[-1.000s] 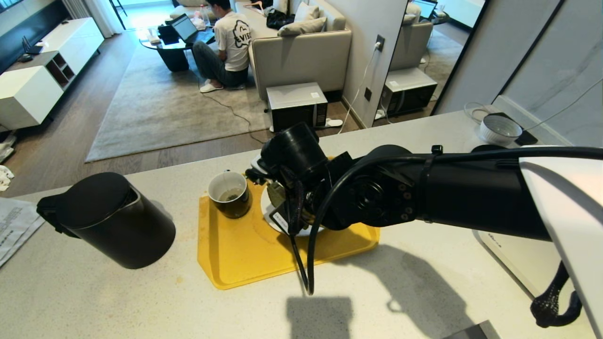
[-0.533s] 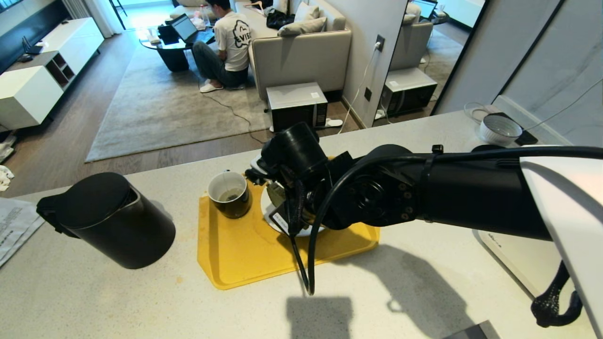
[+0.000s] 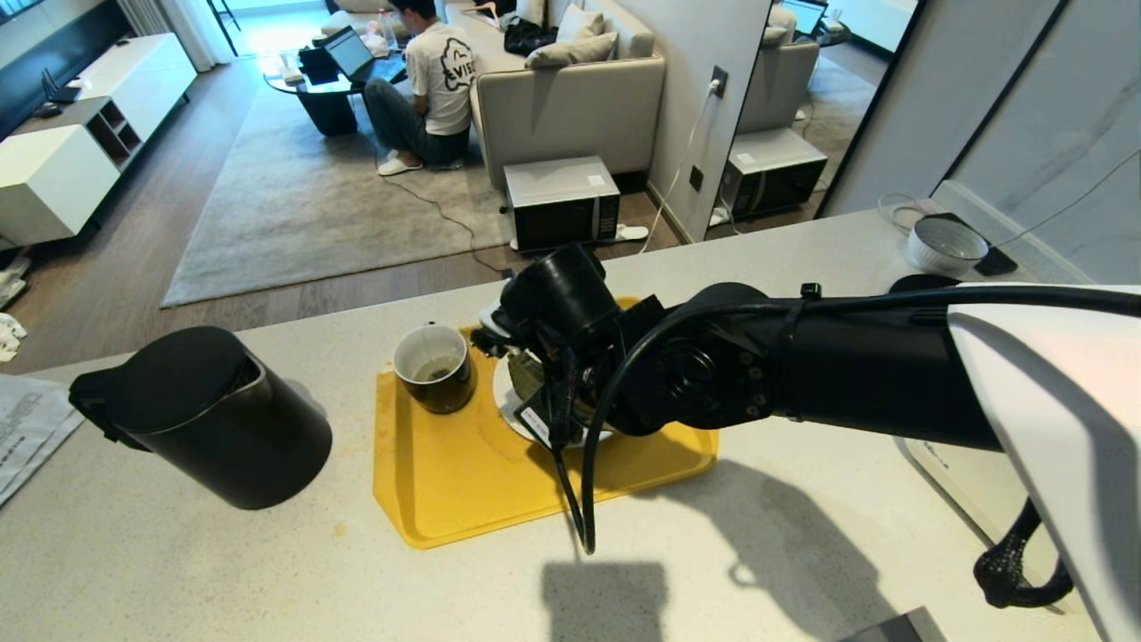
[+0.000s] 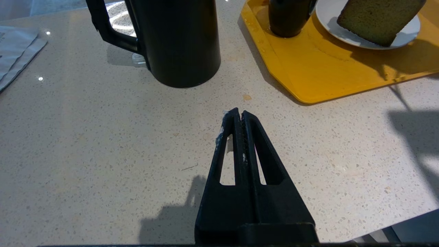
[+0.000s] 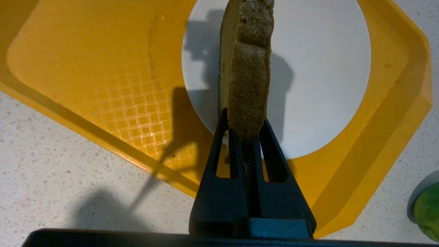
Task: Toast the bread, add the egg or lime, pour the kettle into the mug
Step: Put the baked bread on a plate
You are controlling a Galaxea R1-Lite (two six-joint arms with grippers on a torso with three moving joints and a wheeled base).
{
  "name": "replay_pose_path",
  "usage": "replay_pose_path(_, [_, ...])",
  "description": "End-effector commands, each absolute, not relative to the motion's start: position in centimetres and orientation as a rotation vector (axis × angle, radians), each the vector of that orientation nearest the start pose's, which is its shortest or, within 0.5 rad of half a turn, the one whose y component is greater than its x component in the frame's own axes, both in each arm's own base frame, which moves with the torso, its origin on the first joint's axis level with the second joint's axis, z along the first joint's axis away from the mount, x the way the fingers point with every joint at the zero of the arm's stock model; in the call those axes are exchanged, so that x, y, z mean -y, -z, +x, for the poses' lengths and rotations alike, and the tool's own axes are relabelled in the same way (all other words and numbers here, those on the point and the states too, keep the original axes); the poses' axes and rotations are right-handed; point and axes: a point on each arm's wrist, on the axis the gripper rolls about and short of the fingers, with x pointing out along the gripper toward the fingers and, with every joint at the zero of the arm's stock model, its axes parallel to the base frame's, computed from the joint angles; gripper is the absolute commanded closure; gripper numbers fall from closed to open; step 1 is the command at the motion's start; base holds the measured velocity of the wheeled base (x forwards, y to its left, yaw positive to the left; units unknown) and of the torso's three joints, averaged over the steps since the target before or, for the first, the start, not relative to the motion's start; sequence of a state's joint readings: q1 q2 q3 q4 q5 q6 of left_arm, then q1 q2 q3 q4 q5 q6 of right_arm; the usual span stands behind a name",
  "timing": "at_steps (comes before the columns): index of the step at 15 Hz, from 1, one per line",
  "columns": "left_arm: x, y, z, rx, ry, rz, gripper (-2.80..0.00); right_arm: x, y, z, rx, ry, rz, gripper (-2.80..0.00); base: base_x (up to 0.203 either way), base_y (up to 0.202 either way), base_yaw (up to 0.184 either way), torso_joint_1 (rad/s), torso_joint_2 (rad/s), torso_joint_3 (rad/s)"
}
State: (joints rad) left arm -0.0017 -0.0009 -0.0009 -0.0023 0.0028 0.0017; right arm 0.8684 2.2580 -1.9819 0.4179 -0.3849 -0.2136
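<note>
My right gripper [image 5: 244, 127] is shut on the upper edge of the bread [image 5: 247, 68], a greenish-brown slice held on edge just above the white plate [image 5: 325, 68]. The plate lies on the yellow tray [image 5: 85, 68]. Beside the plate on the tray stands the mug [image 3: 435, 367]. The black kettle [image 3: 209, 419] stands on the counter left of the tray. The lime [image 5: 427, 216] shows on the counter just off a tray corner. The egg is out of view. My left gripper [image 4: 239, 113] is shut and empty above bare counter, near the kettle [image 4: 178, 41].
A white ribbed bowl [image 3: 947, 245] sits at the counter's far right. A white appliance [image 3: 972, 486] stands under my right arm. Papers [image 3: 27, 428] lie at the left edge. A person [image 3: 428, 80] sits on the floor beyond the counter.
My right arm has shifted very slightly over the plate, still gripping the bread. Everything else stands as before.
</note>
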Motion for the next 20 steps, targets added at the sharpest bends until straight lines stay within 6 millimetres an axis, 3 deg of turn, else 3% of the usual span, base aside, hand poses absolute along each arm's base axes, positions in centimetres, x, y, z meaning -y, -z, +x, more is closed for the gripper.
replay_pose_path(1, [0.0, -7.6, -2.3, 0.005, -0.002, 0.002, 0.00, -34.0, -18.4, 30.9, -0.540, -0.510, -0.626, 0.00, 0.000, 0.000, 0.000, 0.000, 0.00, 0.000])
replay_pose_path(9, [0.0, -7.6, -2.3, 0.005, -0.002, 0.002, 0.00, -32.7, -17.8, 32.6, -0.561, -0.466, -0.641, 0.00, 0.000, 0.000, 0.000, 0.000, 0.00, 0.000])
replay_pose_path(18, [0.0, -7.6, -2.3, 0.005, -0.002, 0.002, 0.00, -33.5, -16.2, 33.6, -0.532, -0.466, -0.677, 0.00, 0.000, 0.000, 0.000, 0.000, 0.00, 0.000])
replay_pose_path(19, [0.0, -7.6, -2.3, 0.004, -0.002, 0.002, 0.00, -33.5, -16.1, 33.6, -0.529, -0.468, -0.681, -2.80, 0.000, 0.000, 0.000, 0.000, 0.00, 0.000])
replay_pose_path(20, [0.0, -7.6, -2.3, 0.005, -0.002, 0.002, 0.00, -33.6, -15.9, 33.7, -0.525, -0.468, -0.682, -2.80, 0.000, 0.000, 0.000, 0.000, 0.00, 0.000])
